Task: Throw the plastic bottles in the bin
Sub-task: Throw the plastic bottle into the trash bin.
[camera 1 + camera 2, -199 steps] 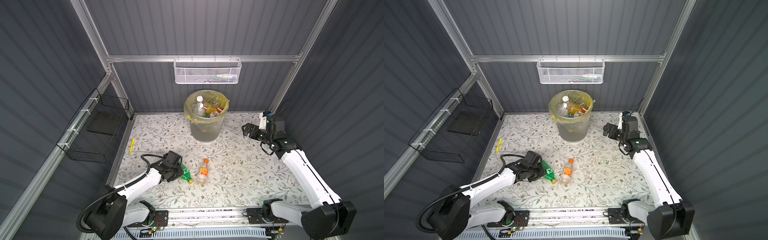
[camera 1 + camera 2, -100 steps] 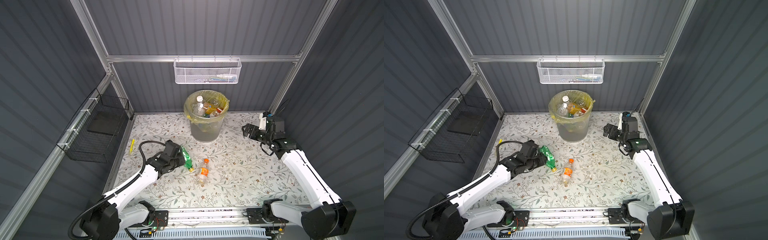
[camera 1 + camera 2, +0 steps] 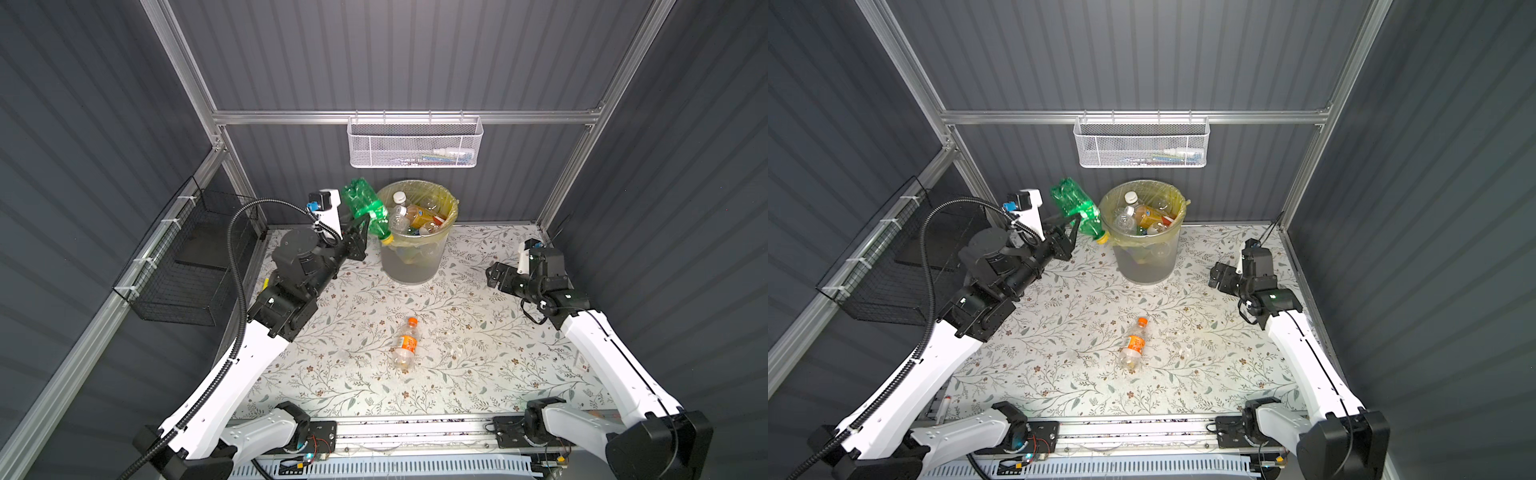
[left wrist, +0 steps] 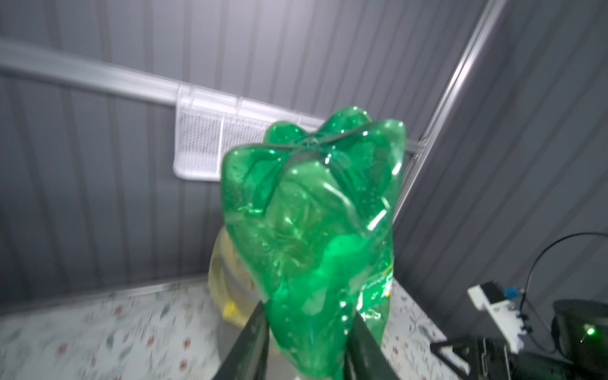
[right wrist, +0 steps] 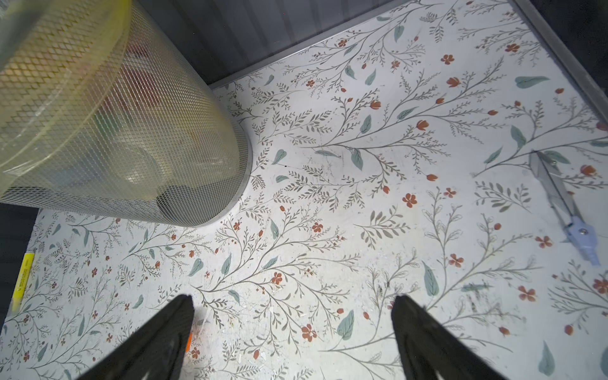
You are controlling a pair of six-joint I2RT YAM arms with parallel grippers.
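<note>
A crushed green bottle [image 3: 365, 205] [image 3: 1077, 203] with a yellow cap hangs tilted, cap down, just left of the bin's rim. My left gripper [image 3: 360, 226] [image 4: 307, 316] is shut on it near its middle. The bin [image 3: 409, 266] [image 3: 1144, 266] [image 5: 115, 115] stands at the back middle of the table, lined with a yellowish bag and holding several bottles. A clear bottle [image 3: 405, 343] [image 3: 1133, 343] with an orange cap and orange label lies on the table's middle. My right gripper [image 3: 492, 274] [image 5: 291, 306] hovers open and empty right of the bin.
A white mesh basket [image 3: 415, 143] hangs on the back rail above the bin. On the left wall hangs a black wire basket [image 3: 187, 266]. A yellow marker [image 5: 23, 273] lies by the left edge. Small snips [image 5: 566, 204] lie on the floral table near the right arm.
My left arm has lifted the green bottle off the table and carried it back and up to the bin's left rim. The right arm has hardly moved.
</note>
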